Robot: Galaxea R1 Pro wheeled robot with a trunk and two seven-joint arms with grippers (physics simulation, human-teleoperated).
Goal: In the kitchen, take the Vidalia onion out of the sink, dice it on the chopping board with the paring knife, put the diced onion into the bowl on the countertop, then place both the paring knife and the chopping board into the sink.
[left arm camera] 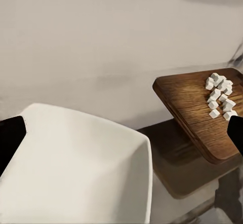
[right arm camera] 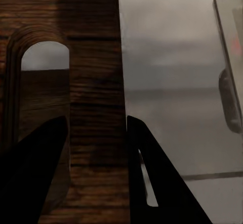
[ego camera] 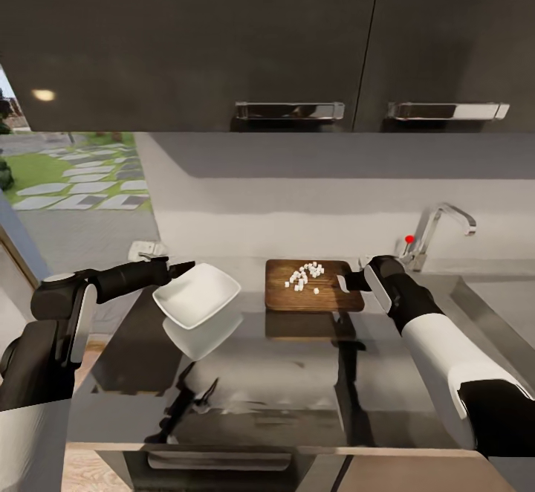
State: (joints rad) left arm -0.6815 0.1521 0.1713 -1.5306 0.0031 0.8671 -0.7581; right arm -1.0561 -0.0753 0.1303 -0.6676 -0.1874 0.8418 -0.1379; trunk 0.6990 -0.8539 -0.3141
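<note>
The brown chopping board [ego camera: 297, 295] [left arm camera: 187, 107] [right arm camera: 96, 57] hangs slightly tilted just above the glossy countertop [ego camera: 282, 395], and its reflection lies beneath it. Several white cubes of diced onion [ego camera: 305, 275] [left arm camera: 220, 97] lie on it. My right gripper [ego camera: 345, 282] [right arm camera: 96, 120] is shut on the board's right end, beside the handle slot. The white bowl [ego camera: 197, 295] [left arm camera: 76, 173] is left of the board. My left gripper [ego camera: 186, 267] [left arm camera: 126, 130] is at the bowl's far corner with its fingers [left arm camera: 10, 138] spread wide. The paring knife is out of view.
The sink [ego camera: 490, 314] lies right of the board, with its chrome tap [ego camera: 438, 228] and red knob against the wall. Dark upper cabinets [ego camera: 223, 31] hang overhead. A white part of my left wrist sits behind the left gripper. The countertop's front edge is close to me.
</note>
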